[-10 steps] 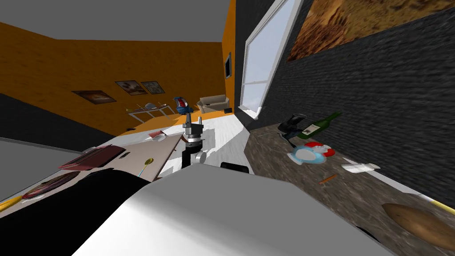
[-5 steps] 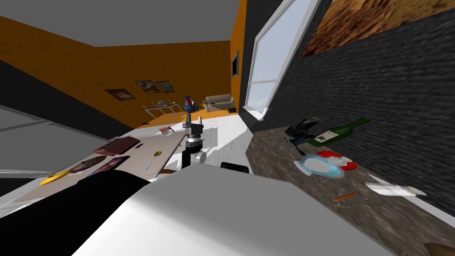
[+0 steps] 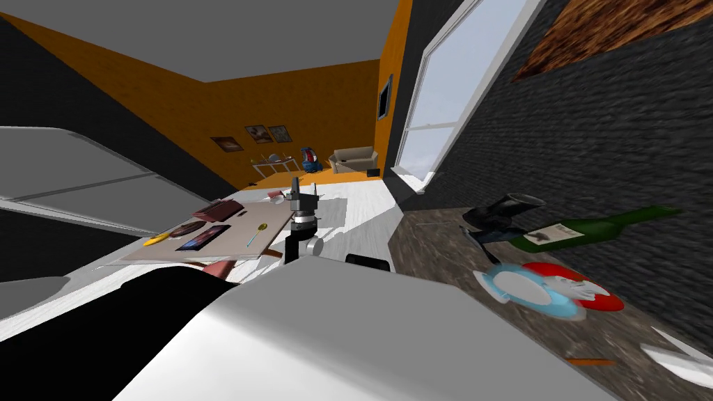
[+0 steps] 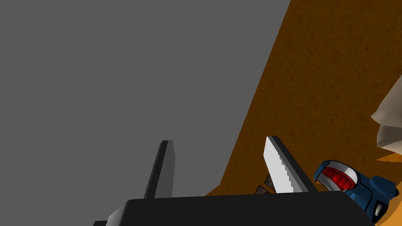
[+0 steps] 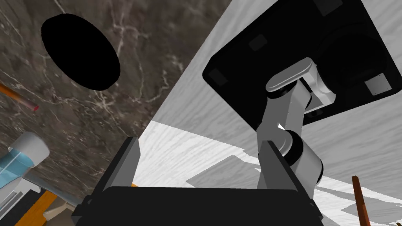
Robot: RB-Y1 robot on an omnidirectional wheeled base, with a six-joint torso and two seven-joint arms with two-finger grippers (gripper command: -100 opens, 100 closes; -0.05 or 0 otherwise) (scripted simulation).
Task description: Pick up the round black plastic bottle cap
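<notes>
You are at the reaching step, I judge: left gripper and right gripper are empty, fingers apart; next lower the right one over the black cap on the counter at 10 o'clock in the right wrist view.

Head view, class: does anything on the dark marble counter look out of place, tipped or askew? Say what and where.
Yes. The green wine bottle lies on its side on the counter instead of standing upright. Next to its base, a dark vessel also appears to be tipped over.
</notes>
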